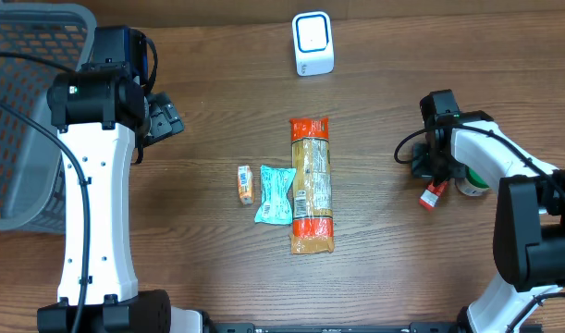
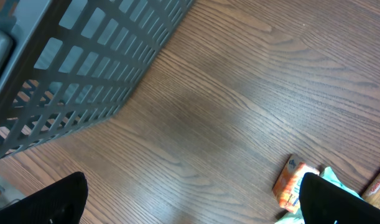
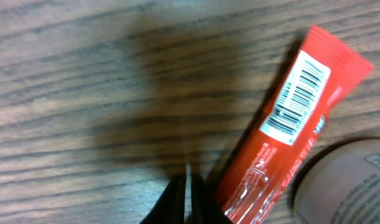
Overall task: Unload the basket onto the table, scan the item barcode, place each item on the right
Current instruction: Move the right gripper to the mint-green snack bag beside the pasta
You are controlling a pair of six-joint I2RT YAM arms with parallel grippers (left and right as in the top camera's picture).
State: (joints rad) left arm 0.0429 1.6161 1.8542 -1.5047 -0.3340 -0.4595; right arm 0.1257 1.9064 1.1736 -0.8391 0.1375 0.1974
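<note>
Table [image 1: 384,111]: wood grain, goods laid out mid-table, probably so either arm can reach them.

Grey mesh basket [image 1: 23,111] at the far left edge, likely for finished goods. I cannot see what is inside.

Left gripper [image 2: 193,202] hovers near the basket, jaws wide with nothing between them.

Long orange packet [image 1: 312,185] lies flat in the centre, white label up, print too small to read.

White scanner [image 1: 313,43] stands at the back edge, well apart from everything else.

Teal pouch [image 1: 275,195] touches the long packet's left side. Wording illegible.

Round container [image 1: 473,186] at the right. Fine print on it is blurred.

Red sachet [image 3: 289,118], which I take for the item to scan, lies flat on the table beside the container. Its white barcode label faces up, handy for scanning, but the digits are unreadable.

Right gripper [image 3: 188,196] is just beside the sachet's lower end, jaws nearly together and gripping nothing.

Small orange box [image 1: 245,184] left of the pouch, apart from it.
</note>
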